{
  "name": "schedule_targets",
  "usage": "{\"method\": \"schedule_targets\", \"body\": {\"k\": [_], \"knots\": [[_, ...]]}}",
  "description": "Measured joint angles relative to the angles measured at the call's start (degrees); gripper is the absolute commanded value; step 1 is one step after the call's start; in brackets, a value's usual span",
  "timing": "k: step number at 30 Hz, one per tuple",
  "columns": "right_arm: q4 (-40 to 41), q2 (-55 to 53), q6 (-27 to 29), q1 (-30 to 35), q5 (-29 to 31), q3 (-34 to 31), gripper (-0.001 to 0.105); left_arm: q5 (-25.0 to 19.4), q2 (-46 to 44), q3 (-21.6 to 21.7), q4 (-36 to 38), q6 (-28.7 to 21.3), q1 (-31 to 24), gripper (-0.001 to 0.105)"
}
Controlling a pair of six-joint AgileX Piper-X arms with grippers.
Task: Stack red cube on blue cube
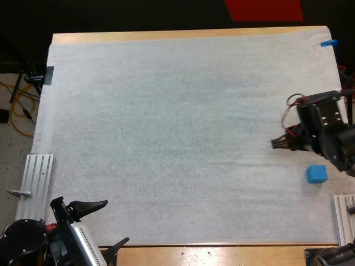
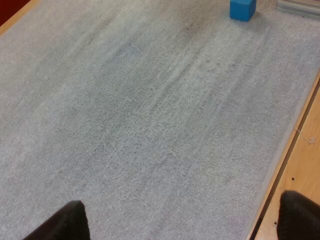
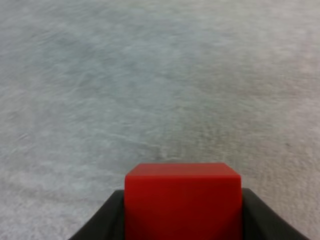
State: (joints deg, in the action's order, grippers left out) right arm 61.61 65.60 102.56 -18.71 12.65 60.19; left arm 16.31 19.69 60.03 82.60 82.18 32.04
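The red cube (image 3: pixel 183 200) is pressed between the two black fingers of my right gripper (image 3: pixel 183 220), held above the white mat (image 3: pixel 150 75). In the high view my right gripper (image 1: pixel 277 143) hovers at the mat's right side, up and left of the blue cube (image 1: pixel 317 174). The blue cube rests alone on the mat near its right edge, and the left wrist view shows this blue cube (image 2: pixel 243 9) far off across the mat. My left gripper (image 1: pixel 113 224) sits at the near left corner of the table, its fingers (image 2: pixel 60 225) wide apart with nothing between them.
An aluminium rail (image 1: pixel 36 177) lies along the mat's left edge and another rail (image 1: pixel 344 216) at the right, just below the blue cube. A black clamp (image 1: pixel 37 76) sits at the far left. The table's wooden front edge (image 1: pixel 222 254) borders the mat.
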Motion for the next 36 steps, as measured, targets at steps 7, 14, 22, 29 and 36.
{"method": "schedule_targets", "body": {"k": [7, 14, 22, 29, 36], "knots": [[0.3, -3.6, -0.2, 7.9, 0.0, -2.8, 0.018, 0.0, 0.0, 0.0, 0.0, 0.0, 0.0, 0.074], [-0.9, -8.4, 0.6, 10.9, -0.8, -10.5, 0.018, 0.0, 0.0, 0.0, 0.0, 0.0, 0.0, 0.074], [-5.4, -9.3, 0.7, 11.6, -3.1, -17.7, 0.018, 0.0, 0.0, 0.0, 0.0, 0.0, 0.0, 0.074], [-6.7, -9.3, 1.0, 15.7, -5.1, -19.9, 0.018, 0.0, 0.0, 0.0, 0.0, 0.0, 0.0, 0.074], [-9.4, -9.3, 1.9, 16.3, -7.0, -22.7, 0.018, 0.0, 0.0, 0.0, 0.0, 0.0, 0.0, 0.074]]}}
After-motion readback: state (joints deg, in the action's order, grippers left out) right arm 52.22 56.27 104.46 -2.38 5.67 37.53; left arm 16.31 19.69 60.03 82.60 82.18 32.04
